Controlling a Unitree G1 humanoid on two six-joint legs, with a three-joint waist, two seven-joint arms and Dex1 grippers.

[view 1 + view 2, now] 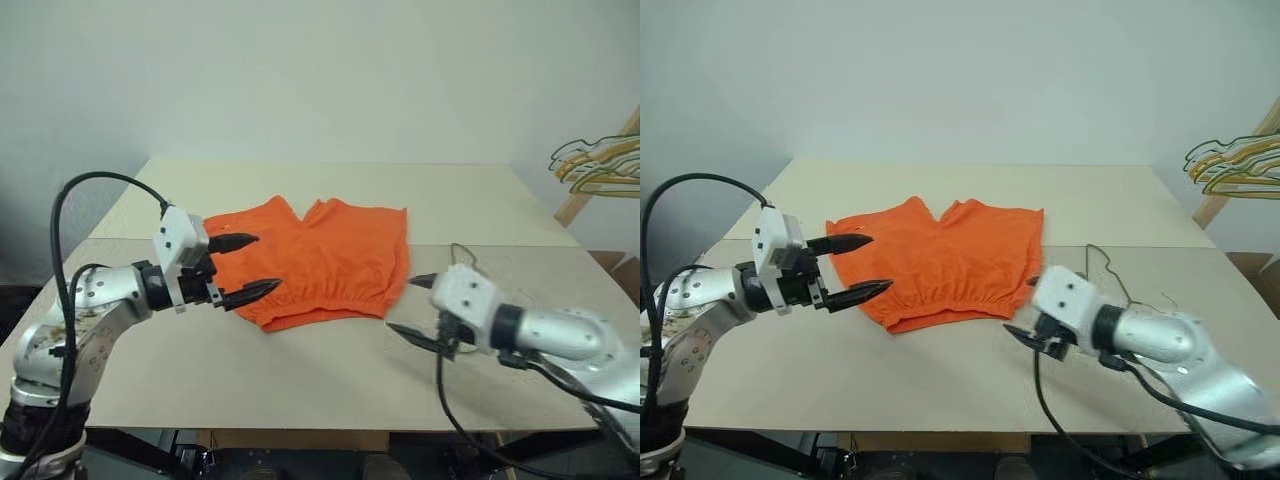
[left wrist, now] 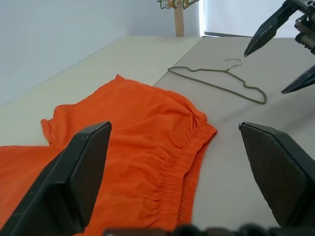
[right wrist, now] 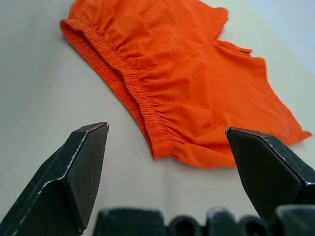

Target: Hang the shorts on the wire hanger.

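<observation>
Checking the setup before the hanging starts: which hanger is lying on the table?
The single grey-olive wire hanger lies flat on the table beside the shorts; the gold and green hangers hang bunched off the table's far right.

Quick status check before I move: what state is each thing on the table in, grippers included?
shorts: lying flat on the table, waistband toward the robot, not held.
wire hanger: lying flat on the table beside the shorts, empty.
left gripper: open, above the shorts' edge, holding nothing.
right gripper: open, holding nothing.
</observation>
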